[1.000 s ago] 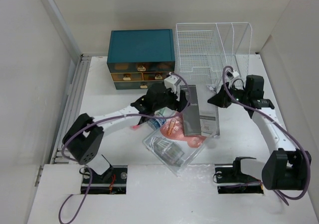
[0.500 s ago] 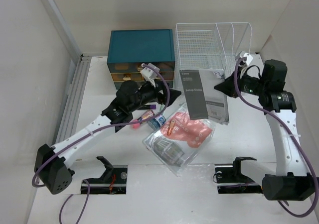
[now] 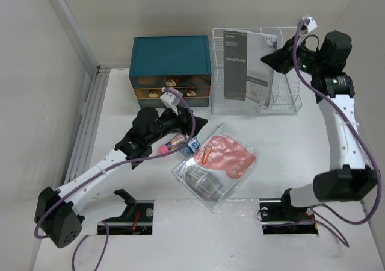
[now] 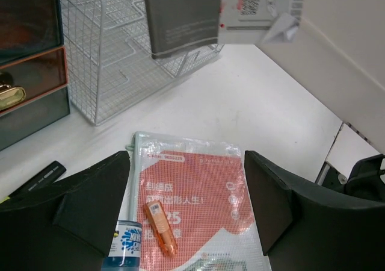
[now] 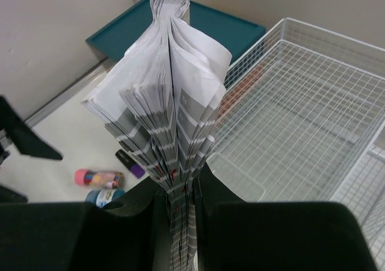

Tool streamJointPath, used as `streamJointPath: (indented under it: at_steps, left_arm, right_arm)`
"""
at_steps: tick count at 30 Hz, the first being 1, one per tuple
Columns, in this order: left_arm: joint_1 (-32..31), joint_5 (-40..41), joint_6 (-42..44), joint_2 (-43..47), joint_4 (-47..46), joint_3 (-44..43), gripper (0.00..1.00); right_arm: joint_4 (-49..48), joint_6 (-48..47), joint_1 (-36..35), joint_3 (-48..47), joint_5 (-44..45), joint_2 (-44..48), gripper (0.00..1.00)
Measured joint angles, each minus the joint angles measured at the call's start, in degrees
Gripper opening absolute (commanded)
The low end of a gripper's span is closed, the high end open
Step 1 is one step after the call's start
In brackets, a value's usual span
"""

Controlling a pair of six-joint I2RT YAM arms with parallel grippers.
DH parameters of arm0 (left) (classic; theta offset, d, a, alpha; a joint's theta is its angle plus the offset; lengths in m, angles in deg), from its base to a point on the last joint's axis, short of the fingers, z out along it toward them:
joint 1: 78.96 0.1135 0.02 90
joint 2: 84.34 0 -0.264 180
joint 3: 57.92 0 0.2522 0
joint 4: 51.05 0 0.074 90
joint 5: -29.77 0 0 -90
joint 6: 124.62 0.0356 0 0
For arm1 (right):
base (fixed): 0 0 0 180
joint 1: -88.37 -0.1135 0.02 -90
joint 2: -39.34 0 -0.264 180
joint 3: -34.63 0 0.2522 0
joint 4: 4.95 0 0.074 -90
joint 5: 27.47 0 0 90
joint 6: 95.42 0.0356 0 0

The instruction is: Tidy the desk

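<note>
- Aloft at 1 o'clock: right end effector (image 3: 281, 58) clenched on a grey setup booklet (image 3: 243, 63), pages fanned loose above the grip in the right wrist view.
- Booklet hanging over the wire rack (image 3: 283, 97) at the far edge of the counter (image 3: 289, 144); contact between its lower edge and the rack's rim not clear.
- Just beside the rack, at its 9 o'clock: teal drawer chest (image 3: 170, 55).
- Left end effector (image 3: 198, 124) released, jaws spread wide, hovering near centre, just off the chest's front.
- Below it: clear pouch (image 3: 219, 168) with a red sheet inside, lying skewed, its 6 o'clock corner close to the counter's near edge.
- On the pouch near its 10 o'clock edge: orange stick (image 3: 206, 153); just off that edge, blue-capped bottle (image 3: 191, 147) and pink tube (image 3: 173, 142).
- Bare counter at 3 o'clock of the pouch, up to the right wall, and at 9 o'clock toward the left rail.
</note>
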Motion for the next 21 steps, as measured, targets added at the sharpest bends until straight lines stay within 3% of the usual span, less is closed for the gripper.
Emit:
streamJointPath:
  at_steps: [9,21]
  left_arm:
    - [0.2,0.0,0.5,1.7,0.1,0.2,0.75]
    - [0.2,0.1,0.6,1.7,0.1,0.2,0.75]
  right_arm:
    - [-2.8,5.1,0.4,-12.9,-0.6,-17.0,0.0]
    - [-2.7,6.7,0.6,-24.7,-1.8,-30.4,0.0]
